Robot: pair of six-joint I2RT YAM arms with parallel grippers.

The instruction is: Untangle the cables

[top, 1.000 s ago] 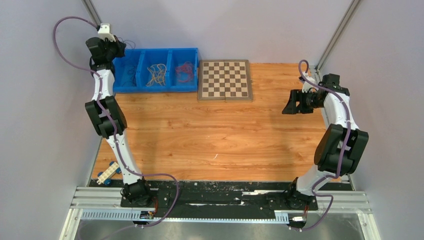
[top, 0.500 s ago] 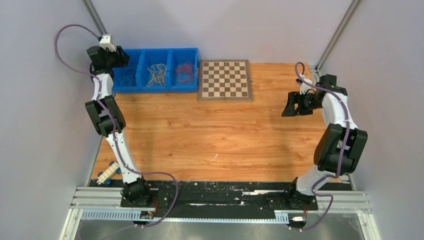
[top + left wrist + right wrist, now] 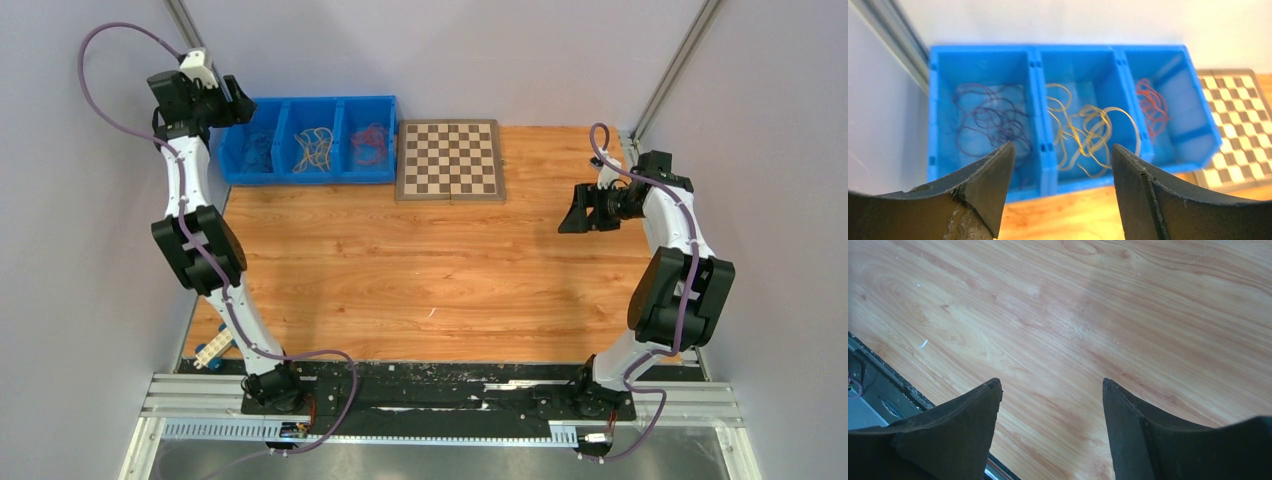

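The cables lie sorted in a blue three-compartment bin (image 3: 310, 180) at the table's far left. Dark purple cables (image 3: 988, 117) fill the left compartment, yellow ones (image 3: 1088, 135) the middle, red ones (image 3: 1152, 107) the right. From above they show as purple cables (image 3: 258, 148), yellow cables (image 3: 316, 148) and red cables (image 3: 370, 145). My left gripper (image 3: 232, 100) (image 3: 1062, 146) hangs open and empty, above and to the left of the bin. Over bare wood at the right side, my right gripper (image 3: 572, 210) (image 3: 1050, 381) is open and holds nothing.
A chessboard (image 3: 450, 160) lies right beside the bin at the back. A small white toy with blue wheels (image 3: 215, 347) rests near the left arm's base. Grey walls close in on both sides, and a black base rail (image 3: 440, 395) runs along the near edge.
My left gripper went from shut to open and drew back up and to the left, away from the bin's left compartment. The right gripper edged slightly left.
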